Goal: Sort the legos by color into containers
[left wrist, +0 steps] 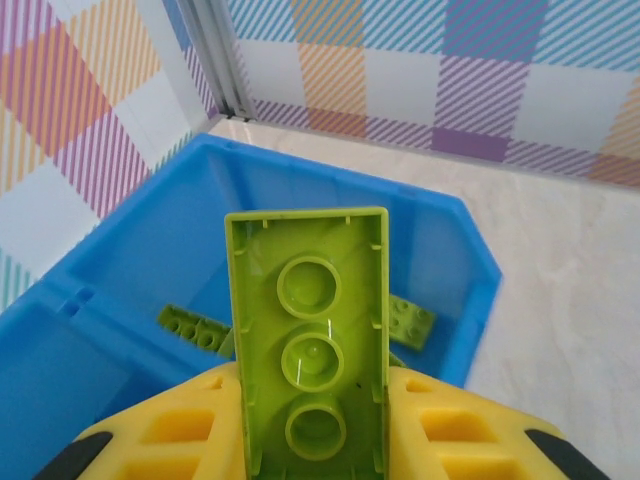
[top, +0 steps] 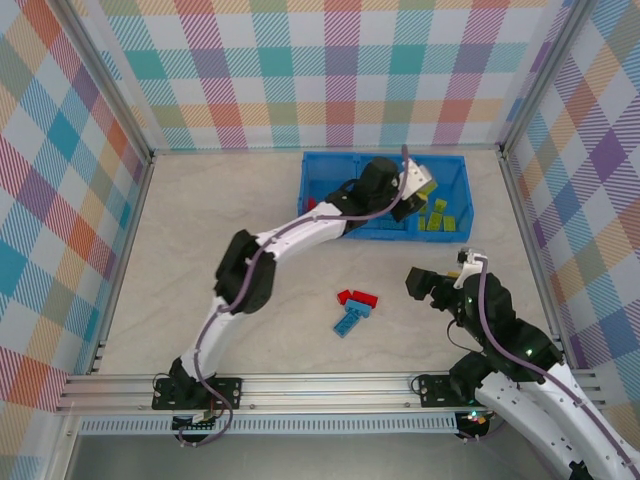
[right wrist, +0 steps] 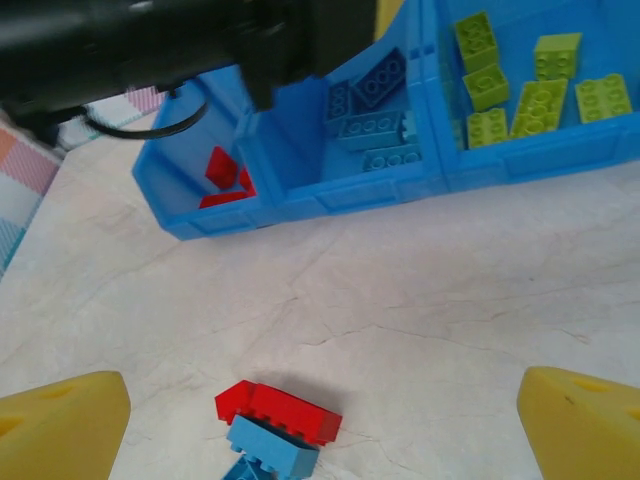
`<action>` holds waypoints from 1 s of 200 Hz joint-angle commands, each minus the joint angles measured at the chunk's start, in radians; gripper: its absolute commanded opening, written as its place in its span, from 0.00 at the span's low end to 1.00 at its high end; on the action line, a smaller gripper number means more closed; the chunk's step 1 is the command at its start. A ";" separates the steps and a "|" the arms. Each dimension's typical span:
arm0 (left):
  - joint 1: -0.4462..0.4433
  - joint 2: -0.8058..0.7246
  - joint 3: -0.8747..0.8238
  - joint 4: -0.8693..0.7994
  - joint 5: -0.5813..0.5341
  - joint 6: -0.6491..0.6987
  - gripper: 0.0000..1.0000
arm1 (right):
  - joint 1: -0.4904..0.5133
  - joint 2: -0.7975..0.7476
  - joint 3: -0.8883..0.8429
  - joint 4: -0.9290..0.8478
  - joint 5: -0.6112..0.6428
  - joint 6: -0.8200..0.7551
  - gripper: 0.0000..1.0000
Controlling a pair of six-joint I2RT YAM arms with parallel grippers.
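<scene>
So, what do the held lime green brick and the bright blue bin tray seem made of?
The lime green brick looks like glossy moulded plastic: light glints on its round underside tubes. The bright blue bin tray seems smooth, slightly shiny plastic too.
</scene>
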 commanded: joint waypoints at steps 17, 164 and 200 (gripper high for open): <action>0.006 0.276 0.468 -0.137 0.005 -0.066 0.35 | -0.001 -0.012 0.027 -0.047 0.026 0.039 1.00; -0.032 -0.565 -0.692 0.379 -0.003 -0.123 0.61 | -0.001 0.110 0.039 -0.016 -0.066 -0.037 1.00; -0.039 -1.037 -1.104 0.186 -0.030 0.040 0.63 | -0.002 0.374 0.077 0.011 -0.239 -0.156 1.00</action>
